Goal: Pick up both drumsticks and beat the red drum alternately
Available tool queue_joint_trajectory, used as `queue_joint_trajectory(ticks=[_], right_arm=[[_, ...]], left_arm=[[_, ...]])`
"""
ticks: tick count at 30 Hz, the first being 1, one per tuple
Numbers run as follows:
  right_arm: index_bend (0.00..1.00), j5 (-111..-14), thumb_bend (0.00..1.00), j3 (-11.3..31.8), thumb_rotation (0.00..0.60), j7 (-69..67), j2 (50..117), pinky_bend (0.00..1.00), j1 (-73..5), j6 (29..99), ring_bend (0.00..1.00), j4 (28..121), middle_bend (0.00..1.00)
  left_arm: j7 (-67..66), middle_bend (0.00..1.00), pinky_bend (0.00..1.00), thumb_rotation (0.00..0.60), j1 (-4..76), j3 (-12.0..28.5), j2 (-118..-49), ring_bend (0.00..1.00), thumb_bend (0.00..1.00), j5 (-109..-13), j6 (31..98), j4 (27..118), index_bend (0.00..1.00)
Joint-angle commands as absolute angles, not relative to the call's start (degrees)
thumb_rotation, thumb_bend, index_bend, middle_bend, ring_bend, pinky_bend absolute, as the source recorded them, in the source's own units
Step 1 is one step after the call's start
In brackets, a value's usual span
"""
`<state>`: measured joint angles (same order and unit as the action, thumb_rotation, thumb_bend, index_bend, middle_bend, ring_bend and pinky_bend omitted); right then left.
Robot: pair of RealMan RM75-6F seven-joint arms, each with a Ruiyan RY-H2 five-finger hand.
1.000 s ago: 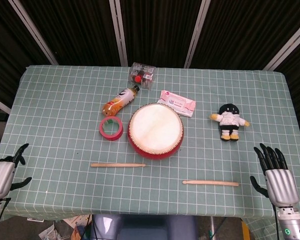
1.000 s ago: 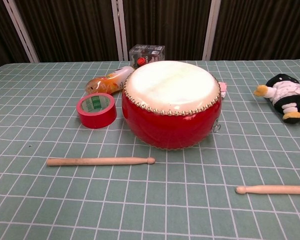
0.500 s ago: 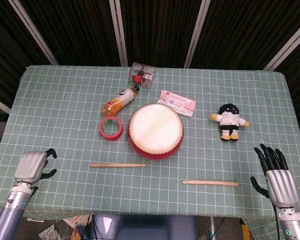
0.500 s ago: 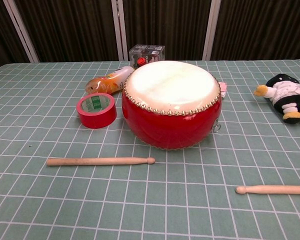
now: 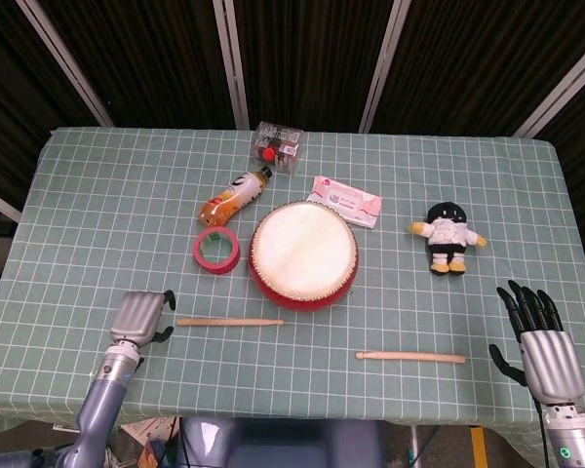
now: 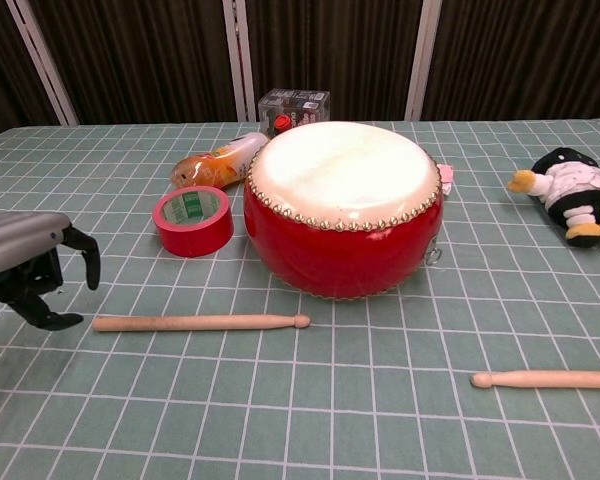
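At the red drum's [image 5: 303,254] 7 o'clock, your left hand [image 5: 139,316] sits beside one drumstick [image 5: 231,322], fingers curled, empty. Right hand [image 5: 543,346] splayed, empty; other drumstick [image 5: 410,358] at 5 o'clock.

Covered by a green checked tablecloth [image 5: 97,195]. Carried a red drum [image 5: 303,255] at centre, red tape roll [image 5: 216,250] just left of it, an orange drink bottle [image 5: 234,195] and clear plastic box [image 5: 277,147] behind, pink tissue pack [image 5: 345,201] near the drum's far right, plush doll [image 5: 448,237] well right. Held two wooden drumsticks nearer the front edge: left drumstick [image 5: 230,321], right drumstick [image 5: 410,357].
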<state>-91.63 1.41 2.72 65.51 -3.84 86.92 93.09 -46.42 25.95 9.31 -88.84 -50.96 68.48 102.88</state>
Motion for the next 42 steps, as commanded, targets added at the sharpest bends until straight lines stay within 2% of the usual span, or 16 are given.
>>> queue_joint_trajectory(ticks=[1, 28, 31, 33, 36, 42], right_arm=[[0.00, -91.6, 0.36, 1.4, 0.600, 2.7, 65.5, 0.00, -3.9, 86.8, 0.00, 93.1, 0.00], [0.00, -91.6, 0.36, 1.4, 0.600, 2.2, 65.4, 0.00, -4.0, 86.7, 0.00, 93.2, 0.00], [0.00, -91.5, 0.36, 1.5, 0.600, 2.1, 65.4, 0.00, -4.0, 86.7, 0.00, 93.3, 0.00], [0.00, -91.4, 0.36, 1.5, 0.600, 2.0, 65.4, 0.00, -4.0, 86.7, 0.00, 93.3, 0.00], [0.00, -91.4, 0.36, 1.5, 0.600, 1.9, 65.3, 0.00, -4.0, 86.7, 0.00, 93.2, 0.00], [0.00, -91.4, 0.36, 1.5, 0.600, 1.5, 65.3, 0.00, -3.9, 86.9, 0.00, 93.4, 0.00]], left_arm=[[-47.8, 1.00, 1.00, 0.600, 27.5, 9.5, -90.9, 1.00, 0.25, -49.1, 69.2, 101.4, 0.44], [-48.9, 1.00, 1.00, 0.600, 33.0, 8.1, -100.2, 1.00, 0.27, -44.2, 69.9, 94.2, 0.48], [-49.1, 1.00, 1.00, 0.600, 33.4, 7.9, -101.1, 1.00, 0.32, -43.8, 69.9, 93.2, 0.51], [-49.1, 1.00, 1.00, 0.600, 33.5, 7.7, -101.5, 1.00, 0.42, -43.7, 69.9, 92.9, 0.58], [-48.7, 1.00, 1.00, 0.600, 33.5, 7.4, -101.7, 1.00, 0.50, -44.2, 70.2, 93.0, 0.69], [-46.3, 1.00, 1.00, 0.600, 32.5, 5.9, -98.8, 1.00, 0.54, -49.0, 72.0, 96.0, 0.75]])
